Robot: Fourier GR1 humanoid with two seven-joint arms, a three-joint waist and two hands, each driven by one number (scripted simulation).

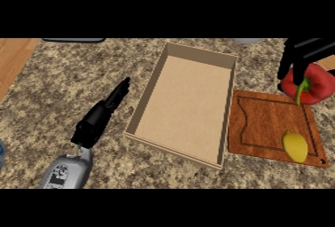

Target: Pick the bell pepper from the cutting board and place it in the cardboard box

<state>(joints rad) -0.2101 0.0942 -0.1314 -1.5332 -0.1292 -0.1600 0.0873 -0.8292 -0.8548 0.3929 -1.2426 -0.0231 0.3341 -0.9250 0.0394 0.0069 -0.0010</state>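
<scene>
Right hand (306,53) clutching bell pepper (313,84) (raised)

a speckled granite counter (59,88) fills the view, with a strip of wooden surface (13,55) at its upper left

Looking steeply down from head height onto the granite counter (59,80) — a single view, nothing shared with any other. Facing away from the body, with the left hand (98,117) coming in from the lower edge and the right hand (304,55) showing at the upper right corner. Sitting near enough to be filling the middle of the view with the cardboard box (186,104), just right of the left hand, and the right side with the cutting board (268,126) below the right hand — cutting off the counter's far edge.
</scene>
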